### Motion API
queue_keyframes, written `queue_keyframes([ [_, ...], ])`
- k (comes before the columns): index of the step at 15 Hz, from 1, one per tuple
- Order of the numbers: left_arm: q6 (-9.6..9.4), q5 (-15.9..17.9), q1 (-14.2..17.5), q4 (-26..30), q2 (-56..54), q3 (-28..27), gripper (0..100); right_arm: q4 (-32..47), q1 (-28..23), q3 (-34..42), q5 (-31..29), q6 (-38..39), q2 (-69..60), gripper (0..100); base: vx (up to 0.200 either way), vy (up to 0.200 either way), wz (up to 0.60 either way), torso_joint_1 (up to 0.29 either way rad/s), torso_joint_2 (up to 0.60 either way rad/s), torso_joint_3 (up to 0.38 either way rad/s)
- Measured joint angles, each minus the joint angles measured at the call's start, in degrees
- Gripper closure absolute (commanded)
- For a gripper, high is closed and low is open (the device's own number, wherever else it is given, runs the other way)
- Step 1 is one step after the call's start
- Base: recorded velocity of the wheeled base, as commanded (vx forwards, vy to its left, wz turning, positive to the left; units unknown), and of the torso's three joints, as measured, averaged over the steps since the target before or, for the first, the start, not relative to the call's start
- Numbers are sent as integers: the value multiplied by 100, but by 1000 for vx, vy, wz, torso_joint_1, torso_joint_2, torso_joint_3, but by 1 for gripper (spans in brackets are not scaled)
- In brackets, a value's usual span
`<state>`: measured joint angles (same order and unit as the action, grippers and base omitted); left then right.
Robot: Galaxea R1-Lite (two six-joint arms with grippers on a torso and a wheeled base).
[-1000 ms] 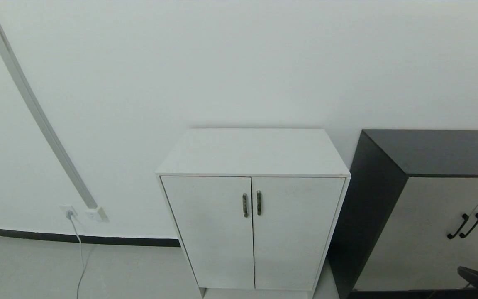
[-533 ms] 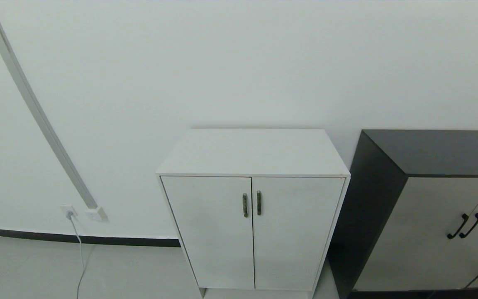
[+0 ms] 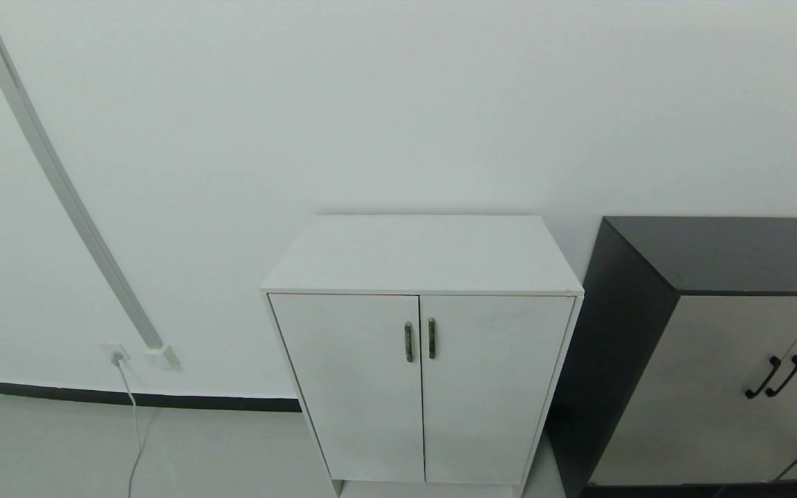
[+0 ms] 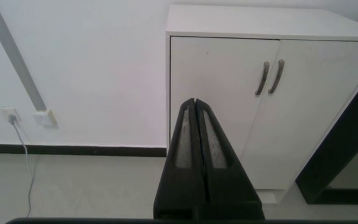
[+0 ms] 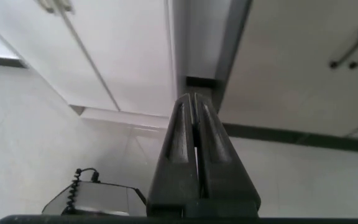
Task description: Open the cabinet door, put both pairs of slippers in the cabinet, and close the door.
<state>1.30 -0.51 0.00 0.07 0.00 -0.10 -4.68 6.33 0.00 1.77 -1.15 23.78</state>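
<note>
Head view: the white cabinet [image 3: 423,387] stands at the floor's [image 3: 39,449] far edge, back to the wall, with a dark cabinet [image 3: 717,252] just beside it. Its flat matte doors are shut. Slim grey bar handles [image 3: 409,342] flank the centre seam, likely so each door swings outward.

Left wrist view: the left hand [image 4: 195,134], fingers pressed together on nothing, faces the left door.

Right wrist view: the right hand [image 5: 194,134], likewise together and empty, hangs low over pale floor near the gap between the cabinets.
</note>
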Motion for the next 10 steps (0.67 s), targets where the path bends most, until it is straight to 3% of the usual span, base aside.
queue_keyframes([
  [10,0,0,0,2,0,0,100,296,1031,-21,-24,-68,-1125,100,0,0,0,0,0,0],
])
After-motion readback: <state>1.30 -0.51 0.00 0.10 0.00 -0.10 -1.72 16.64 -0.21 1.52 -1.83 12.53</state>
